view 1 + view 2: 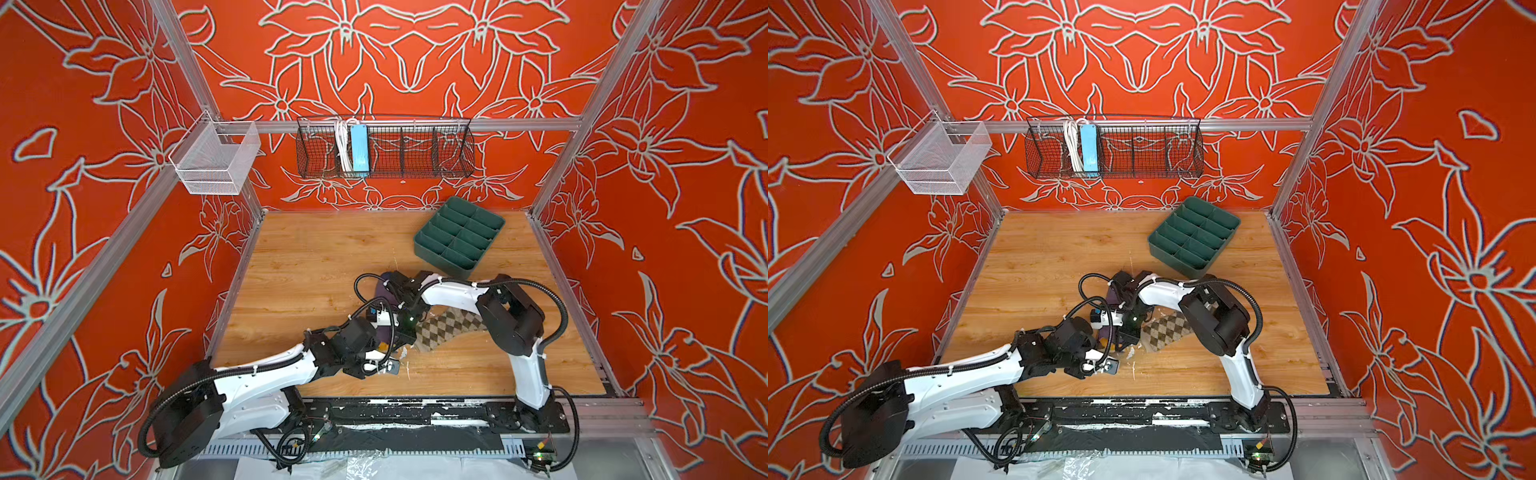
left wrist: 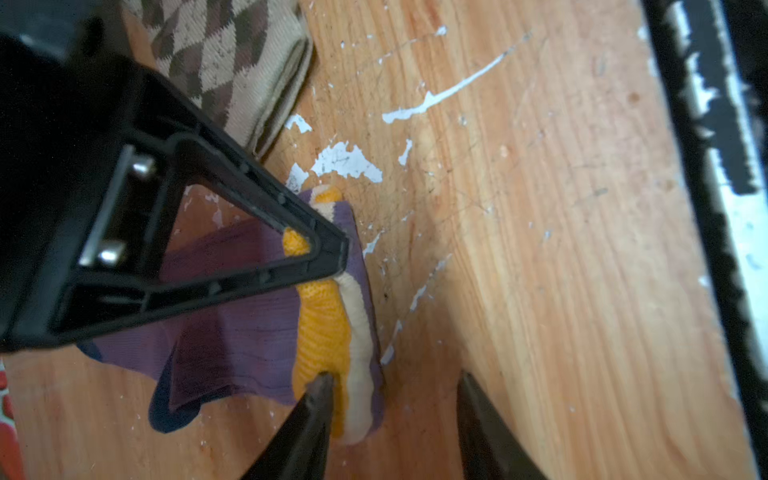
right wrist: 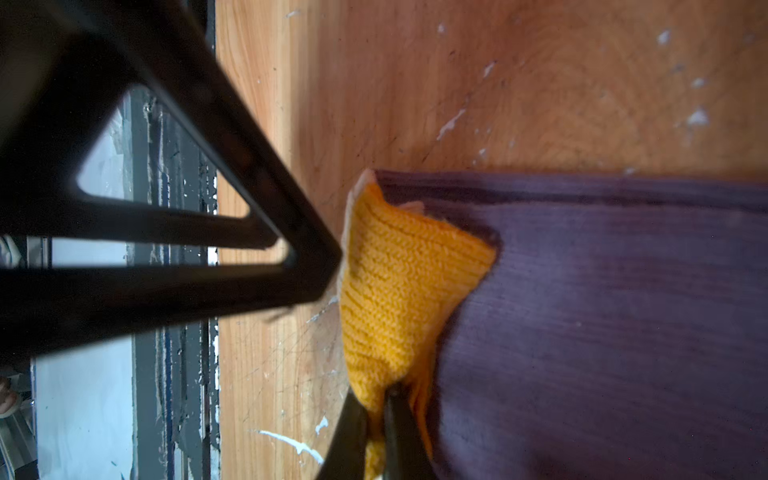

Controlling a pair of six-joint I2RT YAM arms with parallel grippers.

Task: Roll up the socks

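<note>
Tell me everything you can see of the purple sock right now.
The purple sock is ribbed knit fabric with a mustard-yellow cuff, pale inside, and dark blue at one edge. It lies on the wooden table, cuff partly folded back onto the leg. The right end effector is shut on the cuff; the left end effector is open astride the cuff's other end, one finger touching it.

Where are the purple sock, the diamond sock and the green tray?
purple sock (image 3: 623,311): right wrist view, on its purple body.
diamond sock (image 1: 446,330): a top view, on its patterned middle.
green tray (image 1: 436,258): a top view, on its near wall.
</note>
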